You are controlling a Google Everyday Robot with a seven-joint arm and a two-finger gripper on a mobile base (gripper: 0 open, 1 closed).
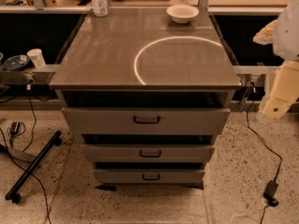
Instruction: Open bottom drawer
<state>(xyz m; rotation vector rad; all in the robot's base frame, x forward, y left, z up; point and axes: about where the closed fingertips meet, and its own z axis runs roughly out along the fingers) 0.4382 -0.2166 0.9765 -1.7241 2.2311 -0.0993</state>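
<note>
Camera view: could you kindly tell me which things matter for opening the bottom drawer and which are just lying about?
For the job: bottom drawer; its handle; gripper, at the right edge, apart from the drawers.

Lying about: bowl and bottle on the cabinet top; cup at left; top drawer; middle drawer; floor cable.

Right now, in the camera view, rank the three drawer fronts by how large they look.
1. Top drawer
2. Middle drawer
3. Bottom drawer
Higher fronts sit nearer the camera, so true sizes are unsure. The tool hangs at the right edge, away from all three.
</note>
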